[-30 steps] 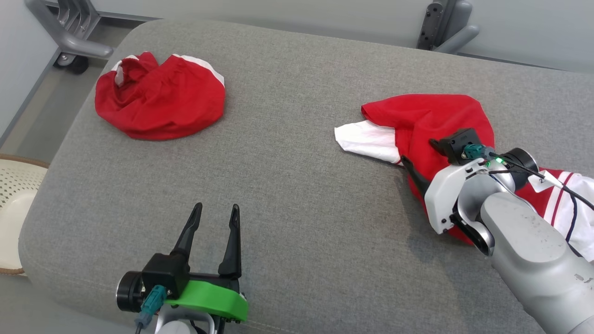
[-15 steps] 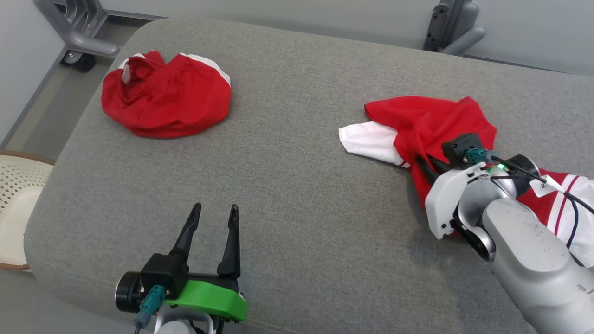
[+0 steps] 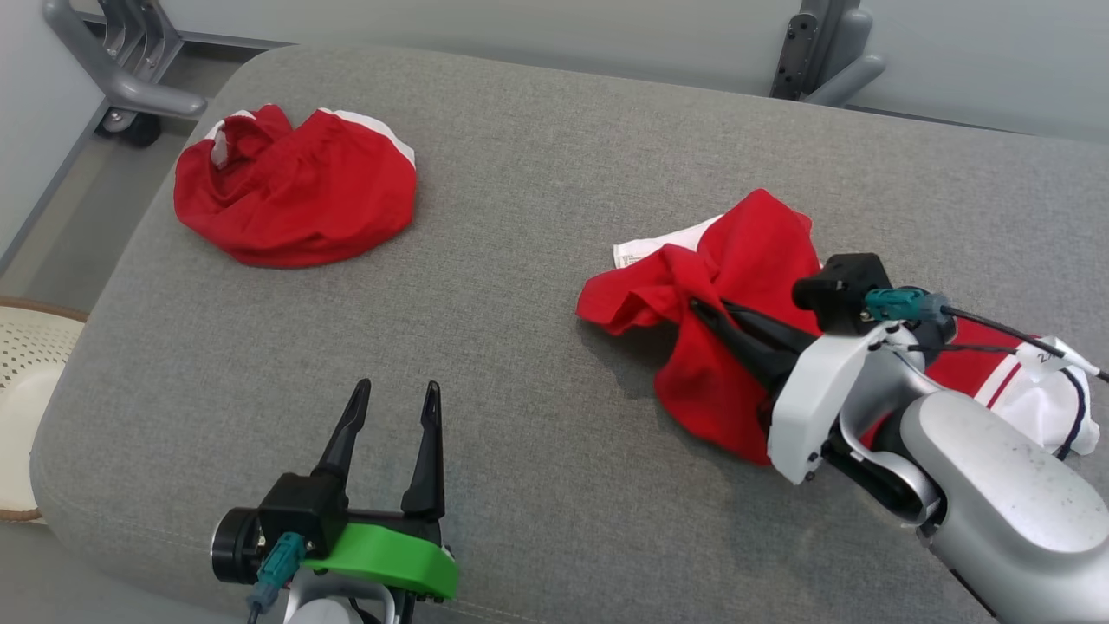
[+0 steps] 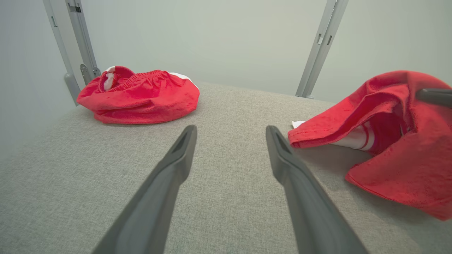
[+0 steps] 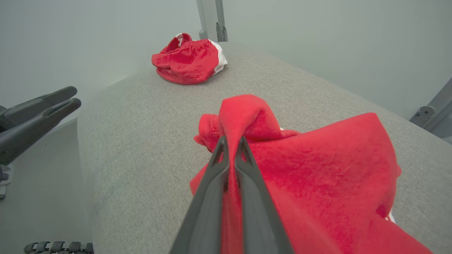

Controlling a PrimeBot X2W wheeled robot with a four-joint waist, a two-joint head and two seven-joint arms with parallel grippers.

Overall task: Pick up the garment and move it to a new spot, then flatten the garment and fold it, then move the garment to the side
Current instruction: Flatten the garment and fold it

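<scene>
I'm looking at a grey padded surface (image 3: pixel 537 217) with rounded corners and a woven fabric cover. Two things lie on it, well apart. Toward the far left corner sits a crumpled red bundle (image 3: pixel 295 195) with white trim; a gathered elastic band shows along its top. On the right half lies the garment (image 3: pixel 719 364) — red with white parts, bunched up. Its lower folds rest on the cover while a ridge of cloth stands raised, with a shadow on the grey just beside it.

garment (image 3: pixel 719 373): right, on cushion (image 3: pixel 520 303) | second garment (image 3: pixel 295 195): far left (rear) | basket (image 3: pixel 22 381), perhaps: left, off cushion
</scene>
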